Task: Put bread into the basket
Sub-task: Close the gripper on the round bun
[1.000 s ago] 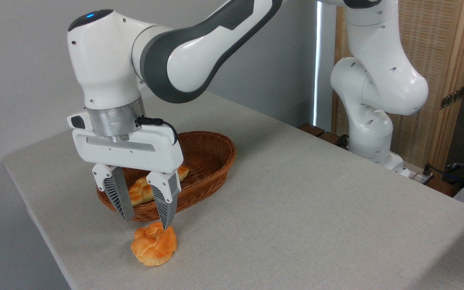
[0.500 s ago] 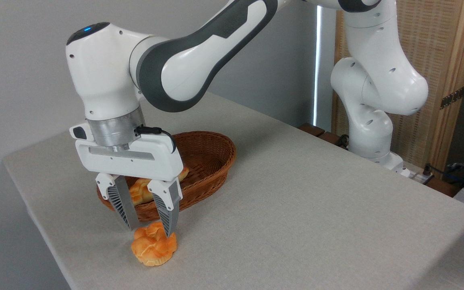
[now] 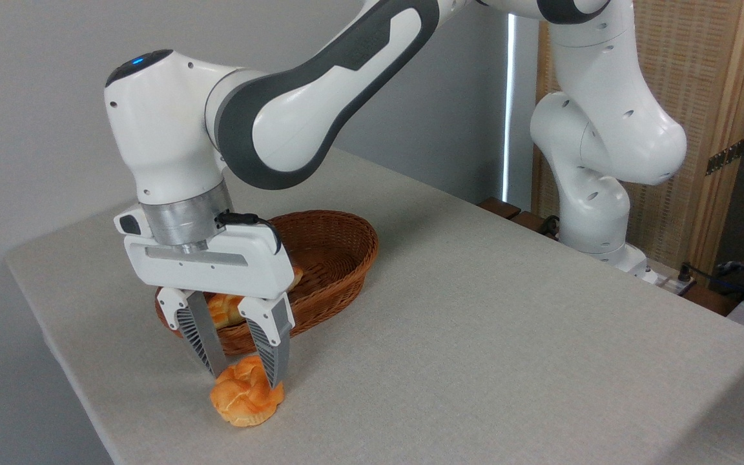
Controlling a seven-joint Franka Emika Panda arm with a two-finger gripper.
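— So how far is it getting with the task?

— Barely started, I'd say. The bread is sitting on the table, just in front of the near end of the basket, not inside it.

— And the gripper?

— It is reaching straight down over the bun. The fingers are standing apart, one on each side of the top of the bun, their tips at crust level. I am not seeing them squeezing it; the jaws are looking spread, not clamped.

— So nothing lifted?

— No, the bun is resting on the cloth. What is remaining, as I'm judging it: closing on the bun, raising it, carrying it back over the wicker rim, letting go.

— Is something lying in the basket already?

— Yes, a paler loaf is lying in there, partly hidden behind the gripper. That one is not the bun in question.

— Any worry?

— The bun is sitting well clear of the table's visible edge, so a sloppy pinch would hardly be nudging it off.
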